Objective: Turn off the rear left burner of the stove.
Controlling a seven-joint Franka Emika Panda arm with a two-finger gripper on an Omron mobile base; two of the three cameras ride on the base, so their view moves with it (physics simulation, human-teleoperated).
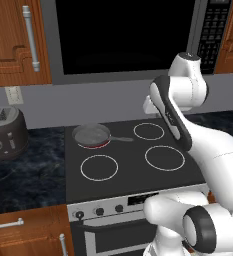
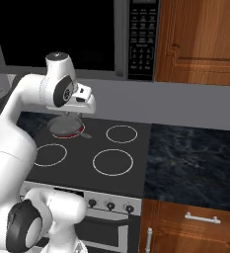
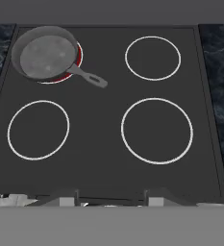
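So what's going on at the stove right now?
The robot arm is raised above the stove, touching nothing. A grey pan sits on the rear left burner, whose ring glows red, so it looks on. The knobs on the front panel are untouched.

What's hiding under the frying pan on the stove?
Under the frying pan peeks a red-glowing arc of the rear left burner on the stove. The pan covers the rest of that ring.

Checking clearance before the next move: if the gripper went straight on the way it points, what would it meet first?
Probably the bare black glass top of the stove, between the four rings; depth is unclear.
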